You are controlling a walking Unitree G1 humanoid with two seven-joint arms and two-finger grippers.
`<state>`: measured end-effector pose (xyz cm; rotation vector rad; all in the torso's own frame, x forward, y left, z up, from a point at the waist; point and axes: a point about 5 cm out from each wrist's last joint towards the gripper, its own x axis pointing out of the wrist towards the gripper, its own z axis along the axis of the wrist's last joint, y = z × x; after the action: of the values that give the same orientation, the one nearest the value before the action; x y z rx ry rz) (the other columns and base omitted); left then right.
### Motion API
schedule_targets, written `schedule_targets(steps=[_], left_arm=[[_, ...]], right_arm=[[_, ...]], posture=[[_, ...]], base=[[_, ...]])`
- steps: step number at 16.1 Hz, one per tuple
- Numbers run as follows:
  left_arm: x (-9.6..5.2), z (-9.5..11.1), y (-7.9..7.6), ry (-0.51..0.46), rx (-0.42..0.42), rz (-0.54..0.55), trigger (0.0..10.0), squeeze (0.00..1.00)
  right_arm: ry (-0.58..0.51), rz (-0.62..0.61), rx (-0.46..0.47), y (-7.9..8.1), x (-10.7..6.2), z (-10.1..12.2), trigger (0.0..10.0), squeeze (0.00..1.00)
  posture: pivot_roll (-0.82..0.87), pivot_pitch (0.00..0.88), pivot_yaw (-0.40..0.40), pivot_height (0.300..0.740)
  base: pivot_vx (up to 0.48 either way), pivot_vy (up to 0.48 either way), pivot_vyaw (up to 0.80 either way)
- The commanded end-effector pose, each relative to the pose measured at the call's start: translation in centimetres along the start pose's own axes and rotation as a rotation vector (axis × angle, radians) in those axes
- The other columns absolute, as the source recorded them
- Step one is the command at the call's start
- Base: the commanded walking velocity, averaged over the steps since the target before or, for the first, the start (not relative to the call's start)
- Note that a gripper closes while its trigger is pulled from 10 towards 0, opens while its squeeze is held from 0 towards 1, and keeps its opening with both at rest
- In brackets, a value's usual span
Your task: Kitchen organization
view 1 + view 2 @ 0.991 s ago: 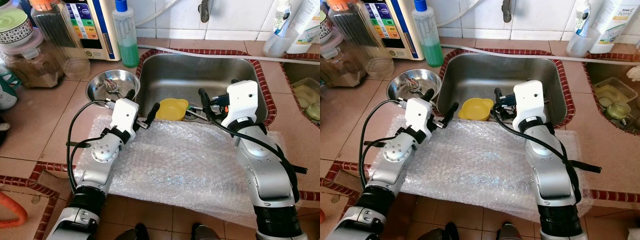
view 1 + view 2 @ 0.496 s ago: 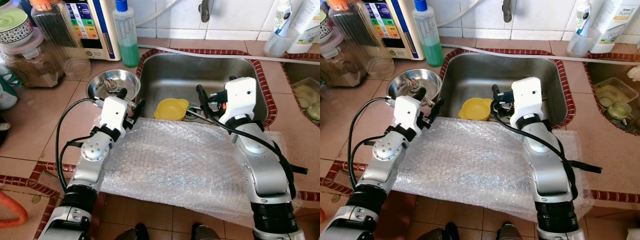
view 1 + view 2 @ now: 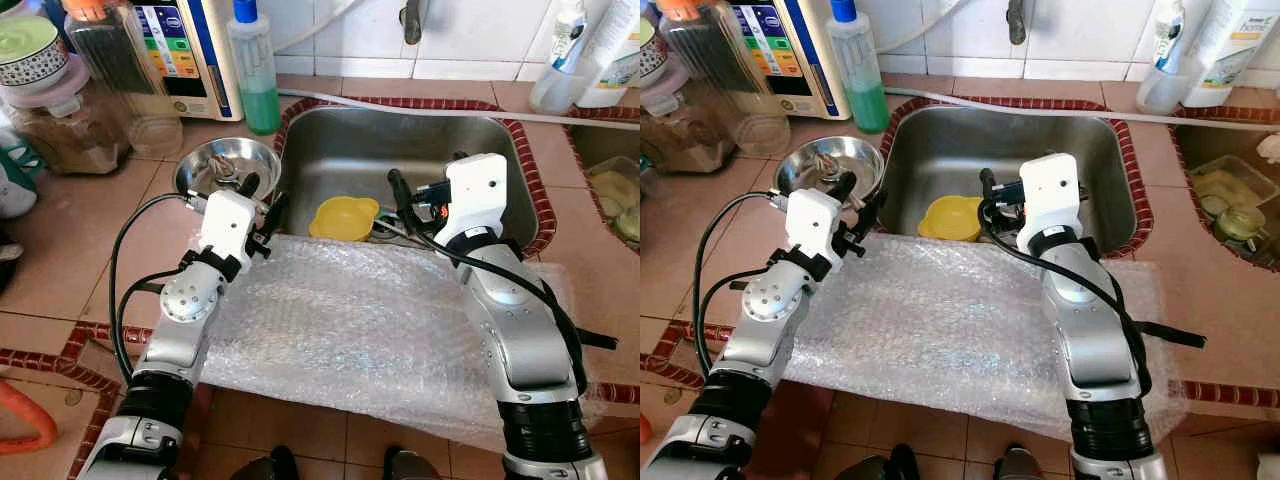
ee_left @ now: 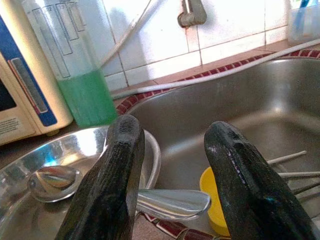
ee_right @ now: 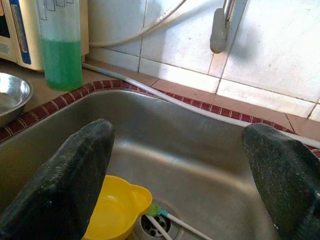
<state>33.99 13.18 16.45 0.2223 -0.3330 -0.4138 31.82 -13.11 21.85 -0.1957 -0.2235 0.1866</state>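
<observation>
Jaws first: on my left gripper (image 3: pixel 264 198) the two black fingers stand apart with the end of a metal utensil's handle between them; on my right gripper (image 5: pixel 180 175) they are spread wider, on nothing.

Largest to smallest:

- Bubble wrap (image 3: pixel 360 320): clear sheet spread over the tiled counter, at 6 o'clock from the sink. Both forearms lie over it. Judged soft, light, likely to slide if dragged.
- Sink (image 3: pixel 330 150): stainless basin, dead centre. Right gripper hovers over the basin, pointing in.
- Steel bowl (image 3: pixel 205 165): shallow, shiny, on the counter at 9 o'clock from the sink, just beside its rim. Holds a spoon (image 4: pixel 52 177) and, I think, other cutlery. Left gripper sits at its 4 o'clock edge, aimed across the rim. Judged stiff, light, slippery; best pinched on the thin lip, one finger inside, one outside.
- Soap bottle (image 3: pixel 252 70): green liquid, at 12 o'clock from the bowl.
- Yellow cup (image 3: pixel 343 215): small plastic, lobed rim, open side up, on the sink floor at the near wall, at 9 o'clock from the right gripper. Judged very light, rigid, possibly wet; take by the wall at the rim.
- Thin utensils (image 5: pixel 175 220) by the drain: too small to identify.
</observation>
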Motion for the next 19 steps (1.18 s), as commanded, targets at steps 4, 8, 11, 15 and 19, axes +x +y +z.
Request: schedule_targets(steps=[4, 8, 11, 15, 19], left_arm=[[-0.9, 0.3, 0.9, -0.012, 0.006, 0.040, 10.0, 1.00], [-1.2, 0.1, 0.6, -0.020, -0.014, 0.035, 10.0, 1.00], [-1.1, 0.3, 0.2, -0.038, -0.018, 0.027, 10.0, 1.00], [-1.0, 0.0, -0.1, -0.028, -0.005, 0.009, 10.0, 1.00], [-1.2, -0.3, -0.4, -0.023, 0.007, -0.007, 10.0, 1.00]], right_arm=[[-0.022, 0.018, 0.012, 0.3, 0.5, 0.3, 10.0, 0.00], [-0.027, 0.037, 0.016, 0.7, 0.5, 0.4, 10.0, 0.00], [-0.025, 0.046, 0.020, 0.7, 0.5, 0.4, 10.0, 0.00], [-0.025, 0.042, 0.014, 0.4, 0.5, 0.4, 10.0, 0.00], [-0.021, 0.048, 0.011, 0.3, 0.2, 0.5, 10.0, 0.00]], posture=[[-0.25, 0.204, 0.091, 0.740], [-0.25, 0.219, 0.086, 0.740], [-0.26, 0.225, 0.078, 0.740], [-0.27, 0.221, 0.078, 0.740], [-0.28, 0.232, 0.073, 0.740]], base=[[0.000, 0.000, 0.00], [0.000, 0.000, 0.00], [0.000, 0.000, 0.00], [0.000, 0.000, 0.00], [0.000, 0.000, 0.00]])
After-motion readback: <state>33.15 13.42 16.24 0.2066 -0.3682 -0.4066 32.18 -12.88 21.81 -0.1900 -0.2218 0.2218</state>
